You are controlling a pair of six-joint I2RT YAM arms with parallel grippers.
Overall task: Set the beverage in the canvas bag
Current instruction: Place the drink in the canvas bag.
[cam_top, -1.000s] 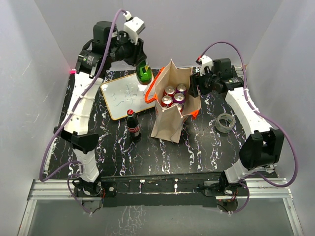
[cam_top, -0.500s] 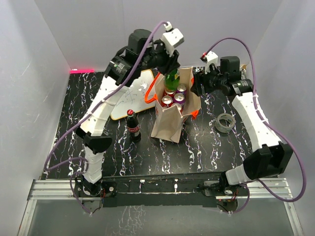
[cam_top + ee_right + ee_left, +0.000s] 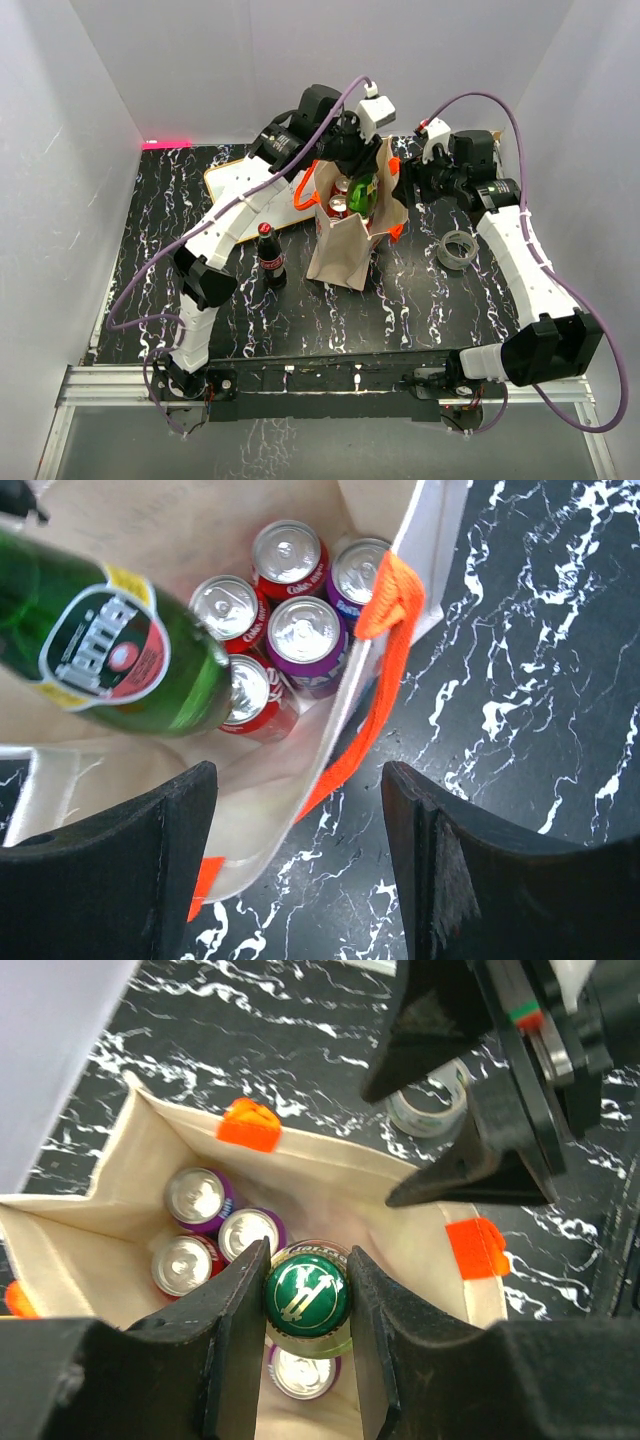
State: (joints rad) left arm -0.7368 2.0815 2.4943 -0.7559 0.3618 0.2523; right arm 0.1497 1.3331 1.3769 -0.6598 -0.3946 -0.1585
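The canvas bag (image 3: pixel 340 250) stands open mid-table, beige with orange handles, and holds several drink cans (image 3: pixel 298 632). My left gripper (image 3: pixel 362 170) is shut on the neck of a green glass bottle (image 3: pixel 361 194), with its lower part inside the bag's mouth. In the left wrist view the fingers clamp the green cap (image 3: pixel 306 1293) above the cans, over the bag (image 3: pixel 420 1215). My right gripper (image 3: pixel 420 180) is open and empty, just right of the bag's far rim. In the right wrist view the bottle (image 3: pixel 95 660) leans in over the bag (image 3: pixel 280 780).
A cola bottle (image 3: pixel 270 256) stands left of the bag. A white board (image 3: pixel 235 178) with an orange-brown frame lies behind, partly hidden by my left arm. A tape roll (image 3: pixel 459 249) lies to the right, also in the left wrist view (image 3: pixel 428 1110).
My left gripper carried the green bottle from over the white board rightward and lowered it into the bag's mouth. My right gripper drew back a little to the right of the bag.
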